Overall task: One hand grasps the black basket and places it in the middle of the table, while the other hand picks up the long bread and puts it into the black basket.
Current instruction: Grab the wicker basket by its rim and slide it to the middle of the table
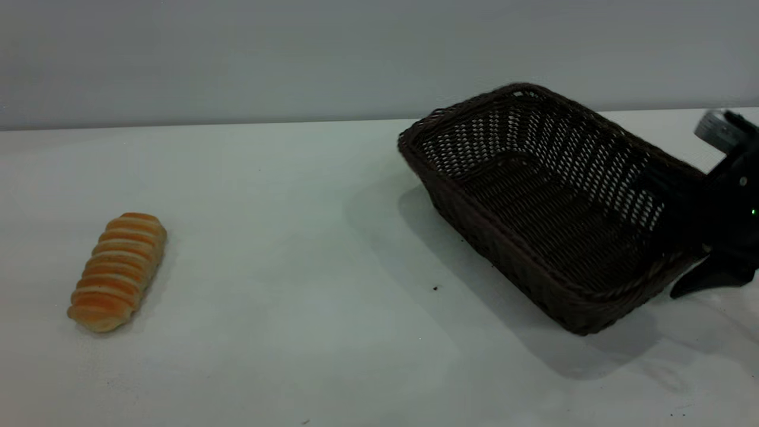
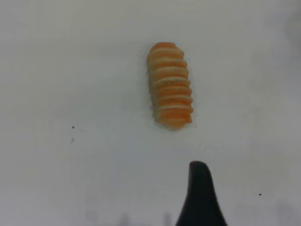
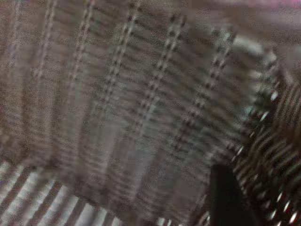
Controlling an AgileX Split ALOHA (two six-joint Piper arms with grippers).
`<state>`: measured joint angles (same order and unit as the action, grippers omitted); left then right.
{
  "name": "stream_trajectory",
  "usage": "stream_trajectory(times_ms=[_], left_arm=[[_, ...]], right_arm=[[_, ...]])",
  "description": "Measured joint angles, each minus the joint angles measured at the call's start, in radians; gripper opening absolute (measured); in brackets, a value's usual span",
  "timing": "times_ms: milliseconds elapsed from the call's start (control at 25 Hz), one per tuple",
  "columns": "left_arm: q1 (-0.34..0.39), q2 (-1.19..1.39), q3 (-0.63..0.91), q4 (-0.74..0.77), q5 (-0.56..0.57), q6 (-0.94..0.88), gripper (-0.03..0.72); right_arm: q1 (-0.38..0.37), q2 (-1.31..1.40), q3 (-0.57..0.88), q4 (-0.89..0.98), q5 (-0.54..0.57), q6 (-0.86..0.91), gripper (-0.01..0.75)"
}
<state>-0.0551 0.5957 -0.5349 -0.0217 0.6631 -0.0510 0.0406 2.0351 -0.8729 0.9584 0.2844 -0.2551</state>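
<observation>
At the lower left of the exterior view, nearest the camera, the long bread [image 1: 118, 271] lies flat on the table [image 1: 284, 332], a golden-orange roll with pale cross ridges, its long axis running from lower left to upper right. Nothing touches it. A few tiny dark specks dot the white tabletop toward the centre.

Farther back and to the right sits the black basket [image 1: 551, 201], a large dark woven wicker basket with flared open-weave sides. It sits flat on the table, turned at an angle, and casts a broad shadow, with its right end by the gripper. Its inside is empty. The bread and basket are well apart, at opposite sides of the frame.

At the right edge of the frame, the right gripper [image 1: 708, 237] is against the basket's right-hand wall and is still closing on it, one finger [image 1: 705, 280] showing outside the rim; the gripper itself is partly hidden. The right wrist view is filled with blurred wicker weave and one dark fingertip [image 3: 228, 200] close against it.

The left gripper shows only in the left wrist view, as one black fingertip [image 2: 201, 197] at the bottom of the frame — near the bread's closer end but not touching it. Whether its fingers are apart or together, I cannot tell.
</observation>
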Motion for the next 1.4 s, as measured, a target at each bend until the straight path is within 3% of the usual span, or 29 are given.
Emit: stream_trajectory(times_ms=[120,200,400,840,1400], left_arm=[[0.0,0.0,0.0,0.0,0.0,0.0,0.568],[0.0,0.0,0.0,0.0,0.0,0.0,0.568],[0.0,0.0,0.0,0.0,0.0,0.0,0.568],[0.0,0.0,0.0,0.0,0.0,0.0,0.568],[0.0,0.0,0.0,0.0,0.003,0.001,0.568]], right_arm=[[0.0,-0.052,-0.02,-0.008,0.086,-0.097,0.351],[0.0,-0.065,-0.061,-0.008,0.178,-0.14,0.277],[0.031,-0.065,-0.155,-0.037,0.413,-0.227,0.267],[0.183,0.031,-0.311,-0.164,0.494,-0.23,0.266],[0.19,0.288,-0.603,-0.295,0.692,-0.195,0.264]])
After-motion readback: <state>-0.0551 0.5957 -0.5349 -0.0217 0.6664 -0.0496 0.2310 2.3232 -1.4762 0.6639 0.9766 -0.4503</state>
